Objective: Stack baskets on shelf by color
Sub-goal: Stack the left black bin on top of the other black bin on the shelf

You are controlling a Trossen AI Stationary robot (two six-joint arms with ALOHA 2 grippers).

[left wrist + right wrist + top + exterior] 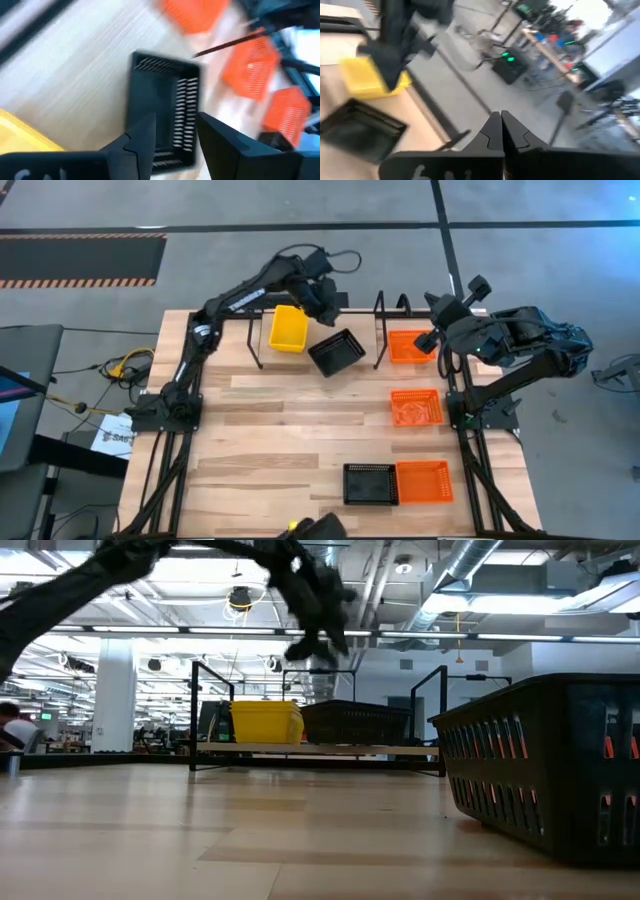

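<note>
1. Left gripper [327, 302] is hovering over the shelf [320, 352] at the tabletop's far edge, just above the black basket [337, 352] on the shelf's right part.
2. Its fingers [142, 142] are standing spread, with a clear gap between them and nothing pinched. In the left wrist view the black basket [162, 112] is lying below the gap, apart from the fingertips.
3. That black basket is sitting skewed on the shelf board, with one corner poking over the board's near edge.
4. Yellow basket [289, 328] is sitting at the shelf's left end, just beside the black one. In the low view both are resting on the board side by side.
5. Orange basket [408, 345] is sitting on the tabletop, just right of the shelf.
6. Right gripper [428, 340] is moving high up, right of the shelf and well above that orange basket. Its fingers [492, 132] are pressed together, holding nothing.
7. Second orange basket [415, 407] is lying on the tabletop near the right edge, mid-depth.
8. Another black basket [369, 483] and a third orange basket [424, 481] are sitting touching, side by side, near the tabletop's near edge, right of centre.
</note>
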